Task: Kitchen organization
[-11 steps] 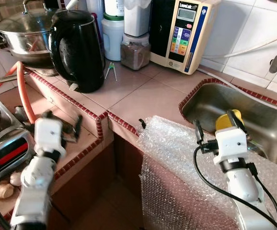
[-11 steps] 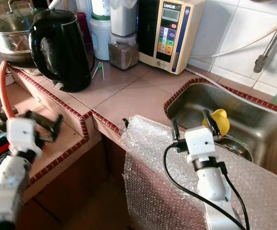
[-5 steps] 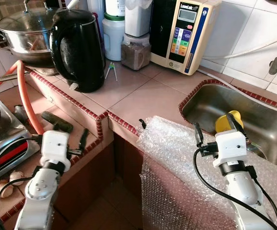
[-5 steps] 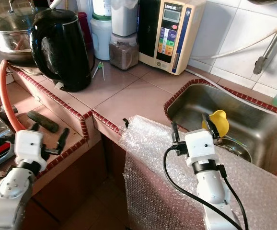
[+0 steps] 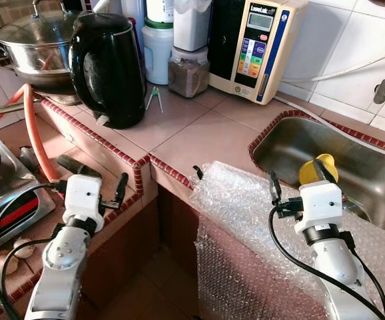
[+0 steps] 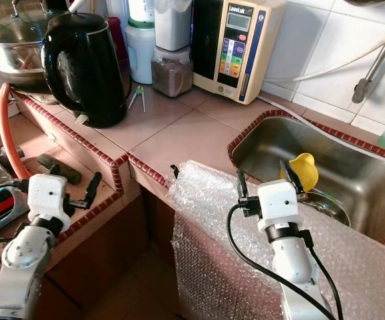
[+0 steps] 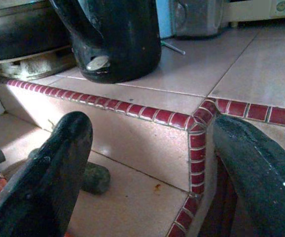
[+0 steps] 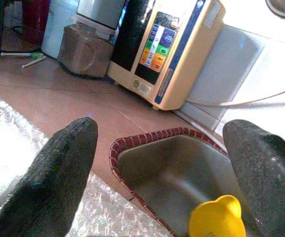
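Fingers (image 8: pixel 53 173) spread, yellow plastic vessel in the sink beyond them.

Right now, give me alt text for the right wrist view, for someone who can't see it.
The right gripper, fingers open, points at a steel sink holding a yellow object. Bubble wrap drapes the counter edge, and a cream water purifier stands beyond.
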Tool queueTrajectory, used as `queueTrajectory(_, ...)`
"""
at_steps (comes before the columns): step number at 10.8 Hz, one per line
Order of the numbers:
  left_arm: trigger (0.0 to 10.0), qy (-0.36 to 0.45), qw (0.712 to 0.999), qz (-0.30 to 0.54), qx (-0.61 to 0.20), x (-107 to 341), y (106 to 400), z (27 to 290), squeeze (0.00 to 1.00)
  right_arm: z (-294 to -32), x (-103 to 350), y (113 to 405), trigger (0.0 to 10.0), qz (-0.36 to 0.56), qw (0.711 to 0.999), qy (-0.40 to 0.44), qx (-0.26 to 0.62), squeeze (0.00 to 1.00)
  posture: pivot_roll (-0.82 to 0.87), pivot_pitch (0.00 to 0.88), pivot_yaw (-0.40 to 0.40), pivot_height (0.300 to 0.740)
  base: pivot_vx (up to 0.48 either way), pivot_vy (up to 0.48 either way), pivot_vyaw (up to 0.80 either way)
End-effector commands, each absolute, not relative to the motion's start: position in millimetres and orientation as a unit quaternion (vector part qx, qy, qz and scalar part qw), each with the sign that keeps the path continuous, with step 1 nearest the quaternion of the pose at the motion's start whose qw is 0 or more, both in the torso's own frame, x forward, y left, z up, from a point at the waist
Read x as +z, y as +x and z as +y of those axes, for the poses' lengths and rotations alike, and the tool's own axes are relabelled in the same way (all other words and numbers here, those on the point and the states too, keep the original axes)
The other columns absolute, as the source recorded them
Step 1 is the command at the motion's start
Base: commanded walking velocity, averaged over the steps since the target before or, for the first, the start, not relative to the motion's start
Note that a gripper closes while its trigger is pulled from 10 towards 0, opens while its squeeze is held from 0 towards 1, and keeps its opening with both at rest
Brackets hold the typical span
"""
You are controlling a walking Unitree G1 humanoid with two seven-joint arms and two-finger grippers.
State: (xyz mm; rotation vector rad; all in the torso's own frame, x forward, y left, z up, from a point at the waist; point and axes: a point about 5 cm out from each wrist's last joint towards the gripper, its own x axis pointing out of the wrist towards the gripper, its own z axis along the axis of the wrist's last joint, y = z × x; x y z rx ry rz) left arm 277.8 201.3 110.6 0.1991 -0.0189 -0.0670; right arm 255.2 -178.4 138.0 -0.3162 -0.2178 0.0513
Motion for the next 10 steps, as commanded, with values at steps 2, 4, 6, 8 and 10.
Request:
queueTrajectory(2, 10.0, 0.100, 0.994, -0.001, -0.036, 108.5, 279.6, 199.2, 0.00, -183.6, 138.1, 257.1, 10.0, -0.103, 0.982, -0.159, 0.019, 0.00, 0.12, 0.000, -0.029, 0.740, -0.127, 0.000, 0.00)
queueTrajectory(4, 10.0, 0.101, 0.994, 0.003, -0.039, 106.7, 279.6, 197.8, 0.00, -180.8, 135.9, 257.2, 10.0, -0.099, 0.983, -0.152, 0.031, 0.00, 0.12, 0.000, -0.028, 0.740, -0.311, 0.000, 0.00)
queueTrajectory(6, 10.0, 0.099, 0.994, 0.004, -0.043, 106.6, 281.1, 195.8, 0.00, -179.9, 135.3, 257.3, 10.0, -0.097, 0.983, -0.151, 0.035, 0.00, 0.11, 0.000, -0.024, 0.740, -0.324, 0.000, 0.00)
queueTrajectory(8, 10.0, 0.099, 0.994, 0.004, -0.047, 106.4, 281.6, 194.7, 0.00, -179.0, 134.5, 257.3, 10.0, -0.094, 0.984, -0.148, 0.039, 0.00, 0.11, 0.000, -0.023, 0.740, -0.324, 0.000, 0.00)
queueTrajectory(10, 10.0, 0.098, 0.994, 0.006, -0.049, 105.6, 281.3, 194.0, 0.00, -177.4, 134.5, 258.1, 10.0, -0.095, 0.984, -0.147, 0.040, 0.00, 0.11, 0.000, -0.019, 0.740, -0.319, 0.000, 0.00)
